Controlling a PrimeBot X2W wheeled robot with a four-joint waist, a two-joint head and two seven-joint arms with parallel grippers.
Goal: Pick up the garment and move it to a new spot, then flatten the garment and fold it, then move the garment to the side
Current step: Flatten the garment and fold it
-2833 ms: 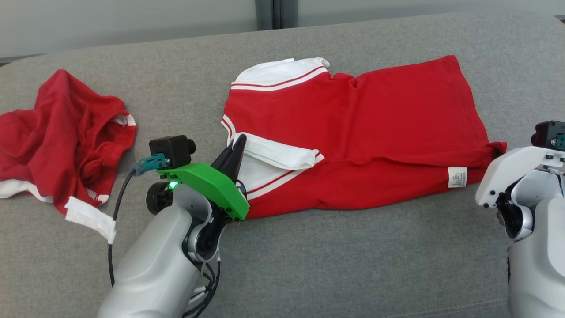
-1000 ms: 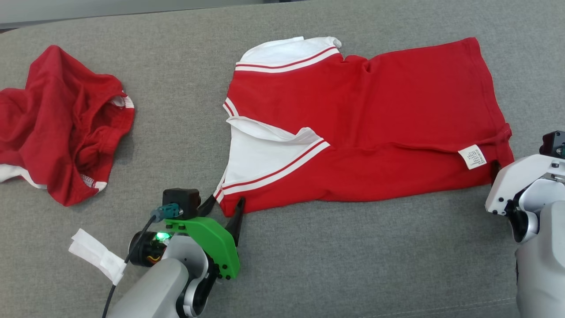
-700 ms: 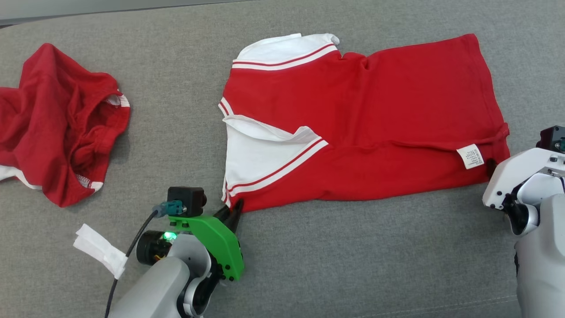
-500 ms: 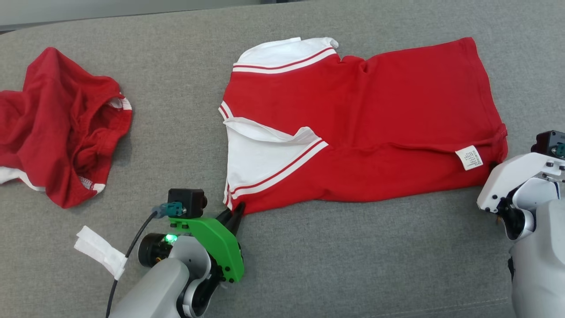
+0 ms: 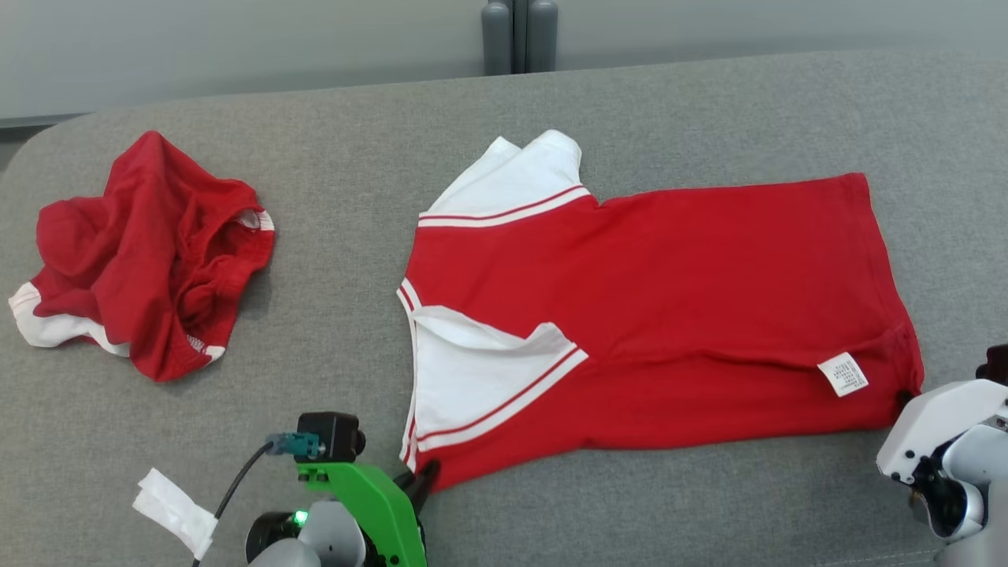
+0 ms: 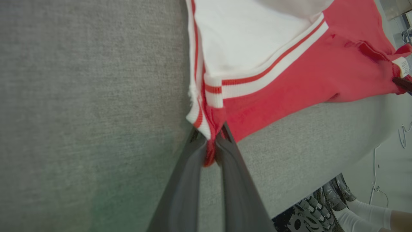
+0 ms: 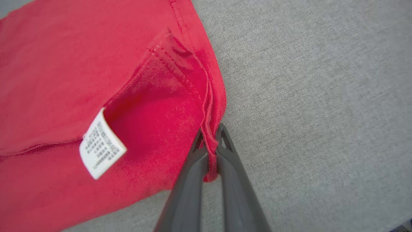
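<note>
Low, grippers [image 6: 212, 141] [image 7: 210, 141] tight on garment [image 5: 669, 299] corners

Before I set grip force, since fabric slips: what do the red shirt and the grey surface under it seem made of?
The shirt: soft matte knit, probably cotton; it creases, and stitched hems show. The surface: grey woven upholstery, matte, with a visible coarse weave; likely padded, judging by its rounded edge.

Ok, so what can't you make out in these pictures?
Care label print: too small and blurred, right wrist view.
Crumpled red garment: its own folds hide its shape, head view.
Person: cut off by the edge beyond shoes and socks, left wrist view.
</note>
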